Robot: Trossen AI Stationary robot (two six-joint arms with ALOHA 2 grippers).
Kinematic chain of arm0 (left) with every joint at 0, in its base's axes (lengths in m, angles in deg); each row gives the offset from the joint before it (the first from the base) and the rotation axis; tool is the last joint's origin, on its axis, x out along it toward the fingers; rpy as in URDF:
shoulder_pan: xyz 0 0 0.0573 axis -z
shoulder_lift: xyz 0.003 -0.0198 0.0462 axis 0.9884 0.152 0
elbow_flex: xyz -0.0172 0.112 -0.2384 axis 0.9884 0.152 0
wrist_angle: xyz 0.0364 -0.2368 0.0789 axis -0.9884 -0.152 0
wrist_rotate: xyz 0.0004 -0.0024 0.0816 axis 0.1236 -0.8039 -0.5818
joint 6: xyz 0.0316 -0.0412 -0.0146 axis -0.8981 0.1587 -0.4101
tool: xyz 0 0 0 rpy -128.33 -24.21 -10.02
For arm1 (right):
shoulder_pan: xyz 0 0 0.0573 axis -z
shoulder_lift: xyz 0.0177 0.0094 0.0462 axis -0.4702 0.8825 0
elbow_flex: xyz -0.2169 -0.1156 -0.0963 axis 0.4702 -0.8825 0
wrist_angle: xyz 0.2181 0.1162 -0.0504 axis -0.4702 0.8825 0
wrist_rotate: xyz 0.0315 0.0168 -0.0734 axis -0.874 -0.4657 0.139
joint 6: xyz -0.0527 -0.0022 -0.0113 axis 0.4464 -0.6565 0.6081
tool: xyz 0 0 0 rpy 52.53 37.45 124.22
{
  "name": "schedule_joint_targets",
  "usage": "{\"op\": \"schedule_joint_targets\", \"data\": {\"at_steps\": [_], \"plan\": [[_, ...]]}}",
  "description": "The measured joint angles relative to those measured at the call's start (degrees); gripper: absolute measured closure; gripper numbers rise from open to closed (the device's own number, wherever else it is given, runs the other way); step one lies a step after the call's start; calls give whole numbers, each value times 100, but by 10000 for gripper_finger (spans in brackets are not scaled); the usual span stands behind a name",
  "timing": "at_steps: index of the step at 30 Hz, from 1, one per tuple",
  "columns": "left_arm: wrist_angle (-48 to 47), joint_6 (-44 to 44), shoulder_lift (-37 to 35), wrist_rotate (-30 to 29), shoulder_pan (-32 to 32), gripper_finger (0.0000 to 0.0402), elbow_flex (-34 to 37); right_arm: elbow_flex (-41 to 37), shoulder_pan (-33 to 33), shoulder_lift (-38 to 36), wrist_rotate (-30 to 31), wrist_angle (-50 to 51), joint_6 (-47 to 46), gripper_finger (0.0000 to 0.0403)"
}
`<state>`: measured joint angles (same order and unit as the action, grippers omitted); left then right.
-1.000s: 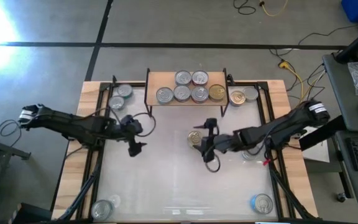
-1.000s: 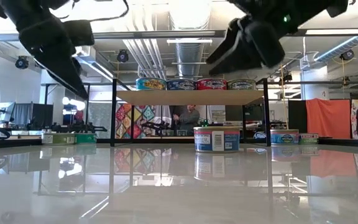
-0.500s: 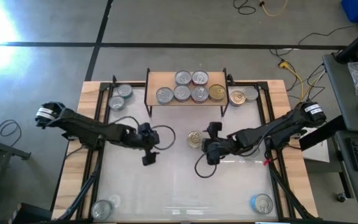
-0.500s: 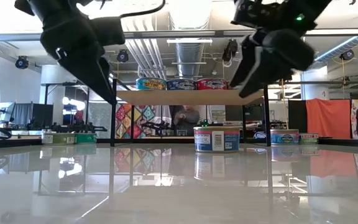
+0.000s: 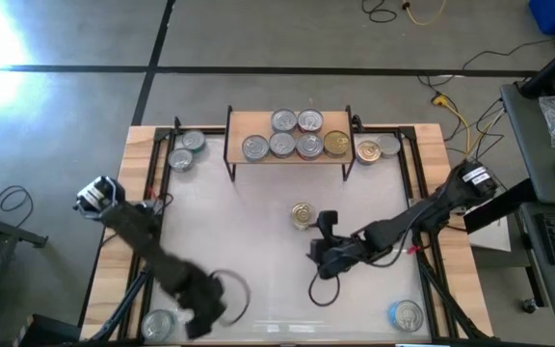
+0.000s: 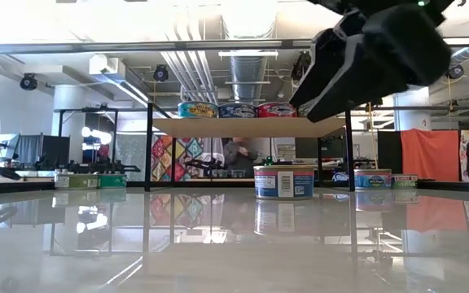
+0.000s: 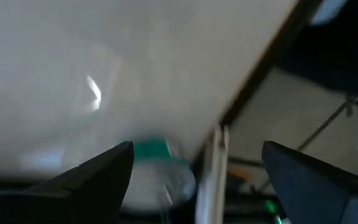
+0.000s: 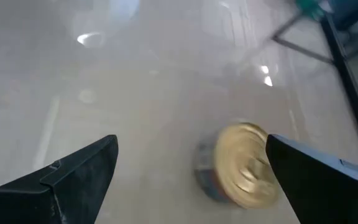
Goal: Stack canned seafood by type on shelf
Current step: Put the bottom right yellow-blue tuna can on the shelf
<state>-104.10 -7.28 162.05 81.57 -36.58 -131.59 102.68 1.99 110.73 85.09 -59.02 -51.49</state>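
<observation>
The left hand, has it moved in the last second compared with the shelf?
Yes. In the high view the left hand has swung away from the shelf toward the near table edge, next to the silver-topped tin in the near-left corner.

The left arm reaches down along the left side of the table [image 5: 162, 241], and its left gripper [image 5: 198, 316] is near the front left corner, with the fingers [image 7: 98, 177] spread wide apart and nothing between them. The right arm stretches from the right edge toward the middle of the table. The right gripper [image 5: 322, 258] hangs there, its fingers [image 8: 73, 174] also wide apart and empty.
</observation>
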Motion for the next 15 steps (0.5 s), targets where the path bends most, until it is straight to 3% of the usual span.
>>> {"op": "schedule_joint_targets", "data": {"at_steps": [5, 12, 15], "plan": [[-123, 1355, 192, 449, 693, 81, -44, 186, -473, 230, 4, 88, -317, 3], [-102, 2519, 199, 1174, 1203, 107, 64, 675, -1283, 174, 197, 1628, -1904, 3], [-257, 2655, 199, 780, 1233, 114, 49, 858, -1556, 161, 451, 2520, -2875, 3]]}}
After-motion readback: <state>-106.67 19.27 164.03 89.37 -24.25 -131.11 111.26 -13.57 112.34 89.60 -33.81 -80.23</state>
